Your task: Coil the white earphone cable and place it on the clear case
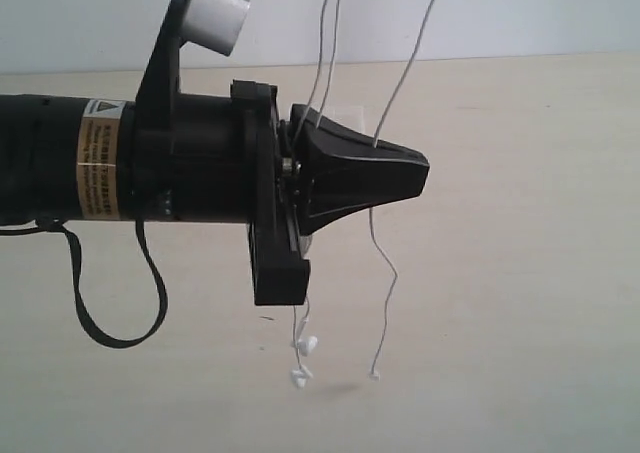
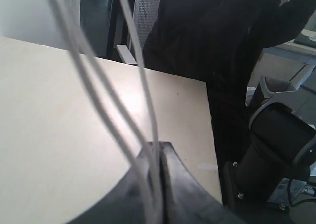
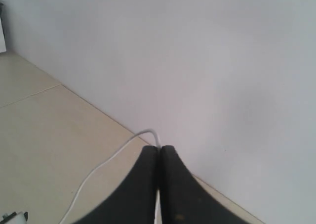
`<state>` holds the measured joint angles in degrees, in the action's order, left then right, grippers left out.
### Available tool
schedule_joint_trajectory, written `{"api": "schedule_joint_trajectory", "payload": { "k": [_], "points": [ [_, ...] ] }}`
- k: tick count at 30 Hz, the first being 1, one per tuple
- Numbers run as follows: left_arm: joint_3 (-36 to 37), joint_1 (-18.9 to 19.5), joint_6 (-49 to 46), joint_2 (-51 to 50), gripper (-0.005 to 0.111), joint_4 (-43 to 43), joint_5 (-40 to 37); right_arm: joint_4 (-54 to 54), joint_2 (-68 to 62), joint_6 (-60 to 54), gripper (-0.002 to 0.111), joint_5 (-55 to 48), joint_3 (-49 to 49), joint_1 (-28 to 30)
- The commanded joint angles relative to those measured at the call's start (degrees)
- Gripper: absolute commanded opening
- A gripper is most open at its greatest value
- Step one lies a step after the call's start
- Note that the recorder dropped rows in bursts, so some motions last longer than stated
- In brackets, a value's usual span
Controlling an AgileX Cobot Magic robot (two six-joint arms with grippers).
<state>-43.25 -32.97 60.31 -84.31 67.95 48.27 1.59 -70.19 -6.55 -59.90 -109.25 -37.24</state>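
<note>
The left arm (image 1: 50, 158) is showing as a thick black tube, and a yellow-orange label (image 1: 100, 168) with a small warning triangle is wrapping it well behind the left gripper (image 1: 420, 168). Just behind the tool, a black bracket (image 1: 160, 68) is carrying a white round camera (image 1: 218, 15). Further back, a thin black cable (image 1: 118, 345) is looping out. The fingers (image 1: 370, 173) are tapering like matt black wedges, with a small silvery metal piece (image 1: 288, 163) shining at their base. The right gripper (image 3: 159, 150) is looking equally black.
</note>
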Motion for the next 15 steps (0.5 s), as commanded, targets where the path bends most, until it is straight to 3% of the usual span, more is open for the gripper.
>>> {"api": "schedule_joint_trajectory", "payload": {
  "k": [1,15],
  "points": [
    [-0.25,-0.22,1.75,0.71,0.000,2.20,0.89,0.38,0.16,0.72,0.000,-0.24,0.03,-0.10],
    [-0.25,-0.10,1.47,0.84,0.000,2.19,2.86,6.58,1.31,2.27,0.000,-4.78,0.03,-0.10]
  ]
}}
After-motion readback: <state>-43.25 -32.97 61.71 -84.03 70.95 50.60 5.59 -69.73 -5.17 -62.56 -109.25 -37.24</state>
